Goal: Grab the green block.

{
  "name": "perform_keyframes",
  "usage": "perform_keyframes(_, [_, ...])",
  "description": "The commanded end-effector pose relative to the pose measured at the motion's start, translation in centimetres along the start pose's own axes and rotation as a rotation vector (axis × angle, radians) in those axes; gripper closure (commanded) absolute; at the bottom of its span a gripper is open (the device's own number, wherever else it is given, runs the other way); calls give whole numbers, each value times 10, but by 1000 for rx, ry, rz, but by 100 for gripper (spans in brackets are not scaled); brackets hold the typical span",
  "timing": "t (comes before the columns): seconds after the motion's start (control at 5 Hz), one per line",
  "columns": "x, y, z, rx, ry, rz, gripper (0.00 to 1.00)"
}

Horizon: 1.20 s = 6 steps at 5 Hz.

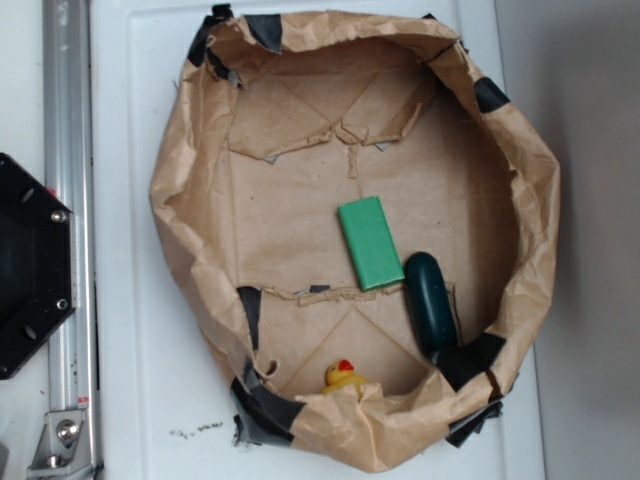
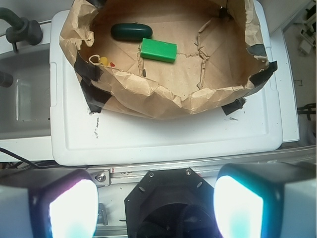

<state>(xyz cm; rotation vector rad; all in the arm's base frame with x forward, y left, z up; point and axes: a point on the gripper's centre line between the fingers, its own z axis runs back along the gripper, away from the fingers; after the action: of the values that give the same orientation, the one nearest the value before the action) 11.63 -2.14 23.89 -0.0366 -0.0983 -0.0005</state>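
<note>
Here the gripper (image 2: 156, 206) hangs high and wide open, holding nothing, well short of the paper basin (image 2: 163, 101).

Its two fingers (image 2: 73, 208) fill the lower corners of the wrist view, blurred and glowing pale, with a broad gap between them. The green block (image 2: 158, 50) lies flat on the basin floor, far ahead of the fingertips and roughly on their midline. The dark teal object (image 2: 131, 31) sits just beyond the block and to its left, the two seemingly touching at one end, though the contact is hard to confirm. The small yellow duck (image 2: 103, 61) rests left of the block, near the taped brown wall. The basin stands on a white lid (image 2: 163, 139).
</note>
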Motion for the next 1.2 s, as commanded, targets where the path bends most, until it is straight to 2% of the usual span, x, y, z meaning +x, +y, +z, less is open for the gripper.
perform_keyframes(0.0, [0, 0, 0, 0, 0, 0, 0])
perform_keyframes(0.2, [48, 31, -16, 33, -49, -129, 0])
perform_keyframes(0.4, [80, 40, -35, -22, -9, -220, 0])
perform_keyframes(0.6, [114, 45, -63, 0, -24, -342, 0])
perform_keyframes(0.8, [132, 50, -99, -72, -143, -348, 0])
perform_keyframes(1.0, [132, 50, -99, -72, -143, -348, 0])
